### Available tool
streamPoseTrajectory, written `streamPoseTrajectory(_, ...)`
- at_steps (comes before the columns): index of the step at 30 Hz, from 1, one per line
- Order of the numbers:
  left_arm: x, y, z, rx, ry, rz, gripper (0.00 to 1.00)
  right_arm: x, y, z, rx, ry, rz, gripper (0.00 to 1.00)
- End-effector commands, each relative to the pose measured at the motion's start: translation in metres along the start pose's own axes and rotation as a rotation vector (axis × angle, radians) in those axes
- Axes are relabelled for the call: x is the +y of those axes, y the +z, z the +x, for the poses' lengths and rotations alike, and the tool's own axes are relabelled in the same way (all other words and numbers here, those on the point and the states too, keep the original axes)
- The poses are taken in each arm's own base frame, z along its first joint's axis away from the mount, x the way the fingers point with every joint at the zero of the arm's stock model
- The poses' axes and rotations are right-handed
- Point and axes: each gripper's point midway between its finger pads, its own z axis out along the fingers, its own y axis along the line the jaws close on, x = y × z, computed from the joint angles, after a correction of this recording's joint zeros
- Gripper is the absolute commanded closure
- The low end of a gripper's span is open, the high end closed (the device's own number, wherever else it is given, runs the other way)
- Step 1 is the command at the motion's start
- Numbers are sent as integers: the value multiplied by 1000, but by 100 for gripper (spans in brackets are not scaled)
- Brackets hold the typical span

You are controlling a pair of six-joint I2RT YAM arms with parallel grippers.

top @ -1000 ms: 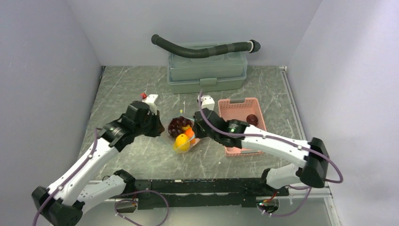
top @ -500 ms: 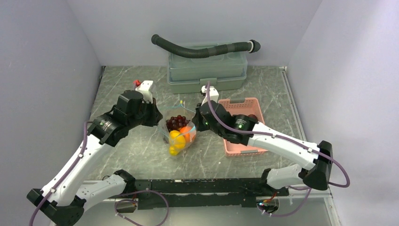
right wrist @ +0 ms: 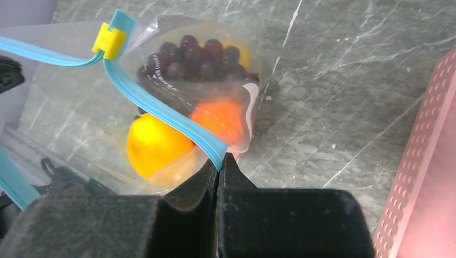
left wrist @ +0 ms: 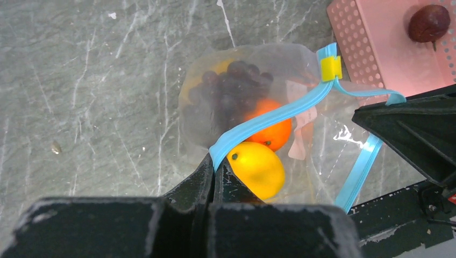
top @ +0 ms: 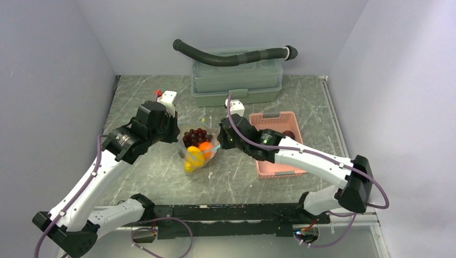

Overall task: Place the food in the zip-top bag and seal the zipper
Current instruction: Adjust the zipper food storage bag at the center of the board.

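Observation:
The clear zip-top bag (top: 198,148) hangs between both grippers above the table. It holds a purple grape bunch (top: 194,136), an orange ball (top: 205,147) and a yellow lemon (top: 192,158). My left gripper (left wrist: 215,164) is shut on the teal-blue zipper strip (left wrist: 269,119) at the bag's left side. My right gripper (right wrist: 218,163) is shut on the strip (right wrist: 161,108) at the bag's right side. A yellow slider (left wrist: 330,68) sits on the zipper; it also shows in the right wrist view (right wrist: 109,42).
A pink slotted basket (top: 279,141) stands right of the bag with a dark round fruit (top: 288,135) in it. A green lidded box (top: 236,79) with a black corrugated hose (top: 231,56) on top stands at the back.
Both grippers have carried the bag up and to the left, away from the basket. The fruits have shifted lower inside the bag.

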Motion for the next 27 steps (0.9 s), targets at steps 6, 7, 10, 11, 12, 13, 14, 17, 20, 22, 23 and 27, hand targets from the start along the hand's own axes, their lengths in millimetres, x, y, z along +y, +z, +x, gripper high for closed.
streamPoseTrajectory(6, -5, -15, -33, -105, 29, 22, 100, 13, 29, 0, 8, 72, -75, 100)
streamPoseTrajectory(7, -7, -14, -32, -96, 30, 31, 100, 13, 33, 1, 15, 77, -78, 100)
streamPoseTrajectory(10, -12, -6, -24, -67, 29, 57, 100, 13, 41, 7, 35, 84, -78, 100)
streamPoseTrajectory(11, -14, -4, -21, -58, 29, 67, 100, 11, 43, 10, 43, 85, -74, 100)
streamPoseTrajectory(12, -16, 0, -17, -46, 34, 79, 100, 10, 45, 12, 50, 85, -69, 100)
streamPoseTrajectory(13, -18, 2, -13, -34, 38, 96, 100, 8, 46, 13, 54, 86, -64, 100)
streamPoseTrajectory(14, -20, 5, -9, -21, 43, 109, 100, 6, 46, 15, 59, 86, -60, 100)
streamPoseTrajectory(17, -24, 12, 0, 2, 52, 139, 100, 2, 46, 17, 62, 88, -51, 100)
streamPoseTrajectory(20, -28, 16, 5, 11, 57, 163, 100, -3, 42, 18, 57, 90, -40, 100)
streamPoseTrajectory(22, -29, 18, 9, 15, 57, 175, 100, -5, 39, 17, 48, 93, -37, 100)
streamPoseTrajectory(23, -30, 19, 10, 17, 57, 180, 100, -5, 37, 17, 44, 94, -38, 99)
streamPoseTrajectory(27, -31, 21, 17, 25, 58, 191, 100, -6, 26, 9, 20, 95, -45, 89)
